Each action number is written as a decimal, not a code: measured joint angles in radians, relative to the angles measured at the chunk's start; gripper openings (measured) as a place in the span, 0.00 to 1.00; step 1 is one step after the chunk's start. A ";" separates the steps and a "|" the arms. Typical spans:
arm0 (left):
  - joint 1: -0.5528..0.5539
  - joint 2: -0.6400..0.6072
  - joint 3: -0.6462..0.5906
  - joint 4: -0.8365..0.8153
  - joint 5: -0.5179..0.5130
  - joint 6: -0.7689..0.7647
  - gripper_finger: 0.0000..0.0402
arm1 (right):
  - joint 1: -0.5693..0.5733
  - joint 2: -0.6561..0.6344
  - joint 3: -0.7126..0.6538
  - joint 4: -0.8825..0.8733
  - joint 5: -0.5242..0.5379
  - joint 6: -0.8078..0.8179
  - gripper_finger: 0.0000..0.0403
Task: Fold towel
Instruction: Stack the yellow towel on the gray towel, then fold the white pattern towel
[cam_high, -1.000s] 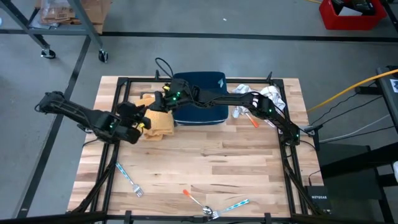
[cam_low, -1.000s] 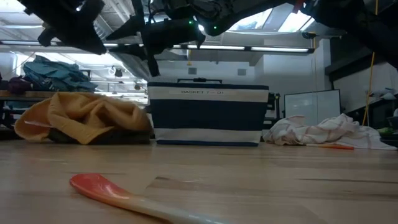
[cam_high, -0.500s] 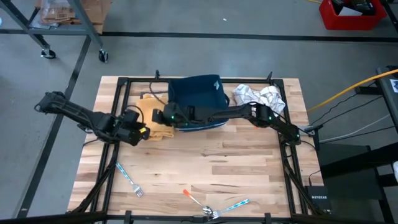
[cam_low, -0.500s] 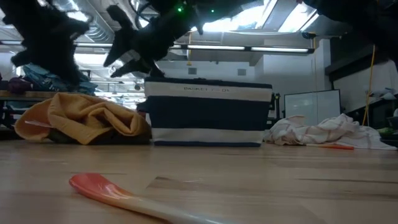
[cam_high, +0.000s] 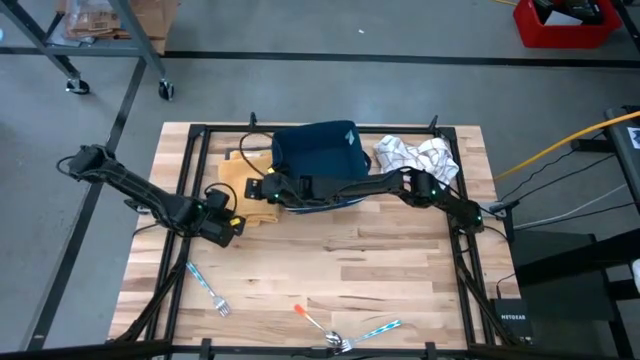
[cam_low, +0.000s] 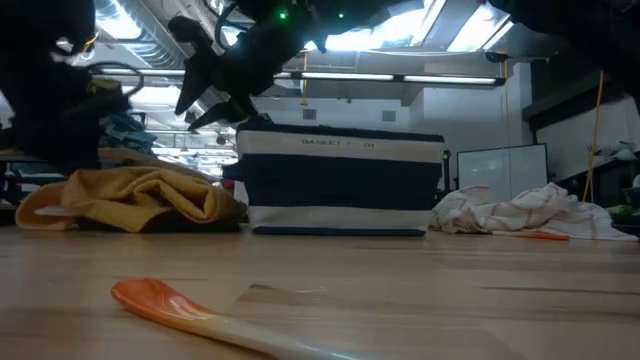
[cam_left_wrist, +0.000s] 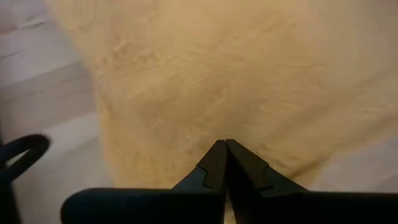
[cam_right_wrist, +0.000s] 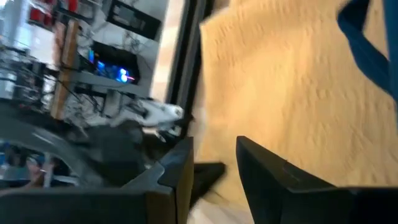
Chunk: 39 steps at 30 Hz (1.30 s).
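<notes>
The yellow towel (cam_high: 248, 185) lies loosely folded on the wooden table (cam_high: 330, 270), right next to the dark blue basket (cam_high: 318, 160).

The left gripper (cam_high: 222, 222) is low at the towel's near edge. Its two fingers are pressed tight together, and in the left wrist view the yellow cloth fills the space just past their tips. I cannot tell if any cloth is caught between them.

The right gripper (cam_high: 268, 187) hangs over the towel, close beside the basket. Its fingers (cam_right_wrist: 273, 171) stand apart with a gap between them and nothing in it. The towel is just ahead of them.

I think the job is well along: the towel is already folded. Next, the right gripper should move up and over the basket.
</notes>
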 joint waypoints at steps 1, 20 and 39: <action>-0.005 0.010 -0.011 -0.001 0.002 -0.011 0.00 | -0.007 0.000 0.000 0.016 -0.002 0.000 0.31; -0.011 0.023 -0.044 0.064 -0.149 -0.088 0.00 | -0.086 0.000 0.254 -0.019 -0.140 -0.233 0.31; -0.013 -0.165 0.112 0.348 -0.162 0.599 0.01 | -0.072 -0.363 0.269 -0.666 -0.024 -0.420 0.31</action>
